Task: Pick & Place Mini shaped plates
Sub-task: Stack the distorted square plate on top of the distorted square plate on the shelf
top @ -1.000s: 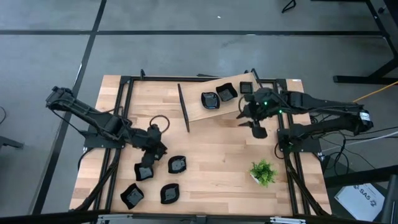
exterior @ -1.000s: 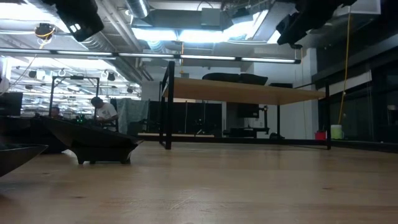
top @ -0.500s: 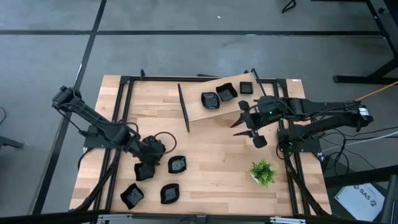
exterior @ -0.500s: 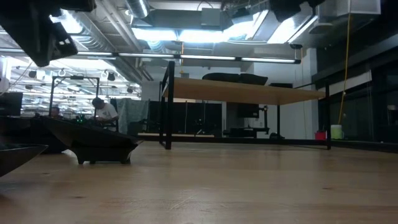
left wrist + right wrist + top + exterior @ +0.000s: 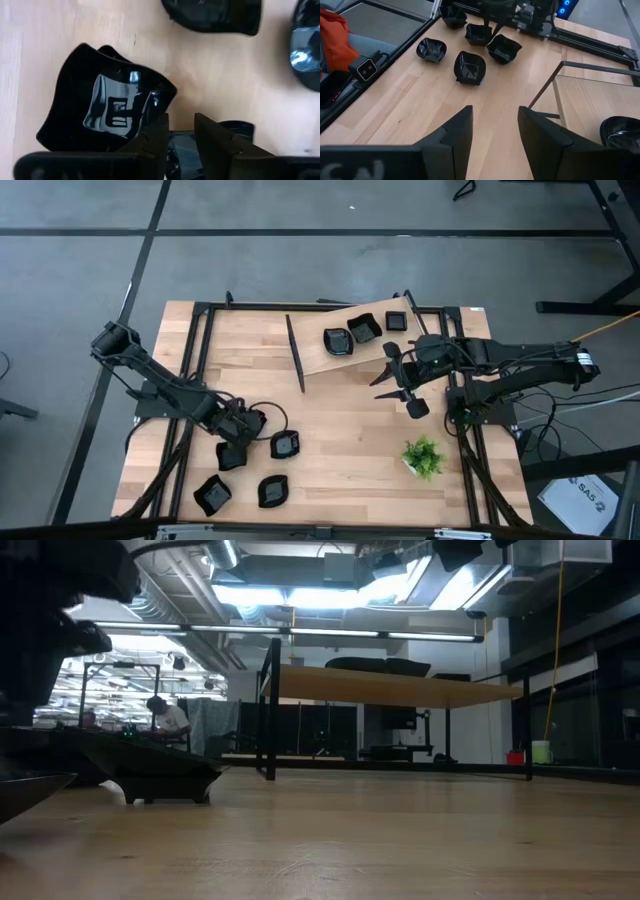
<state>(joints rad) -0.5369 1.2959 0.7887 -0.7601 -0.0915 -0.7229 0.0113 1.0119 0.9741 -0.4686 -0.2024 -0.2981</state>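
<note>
High view, lower left of the frame: the left end effector (image 5: 237, 442) is low over the counter (image 5: 340, 420), right above one mini shaped plate (image 5: 232, 456) in a loose cluster of five; in the left wrist view its two dark fingers (image 5: 155, 132) stand a small way apart with the edge of a black plate (image 5: 210, 145) between and under them, and whether they already pinch that edge cannot be told. Just beside them in that view lies a square wavy-edged plate (image 5: 105, 107), with two more at the upper edge. In the high view, around the end effector sit a plate (image 5: 286, 445) to its right, a plate (image 5: 212, 495) at the lower left and another plate (image 5: 272, 491) below. Right of centre, the right end effector (image 5: 398, 383) hangs above bare wood with its fingers clearly spread and nothing between them. Above it, a raised wooden board (image 5: 345, 352) carries three more plates (image 5: 338, 341). A small green plant (image 5: 423, 457) stands at the lower right.
</note>
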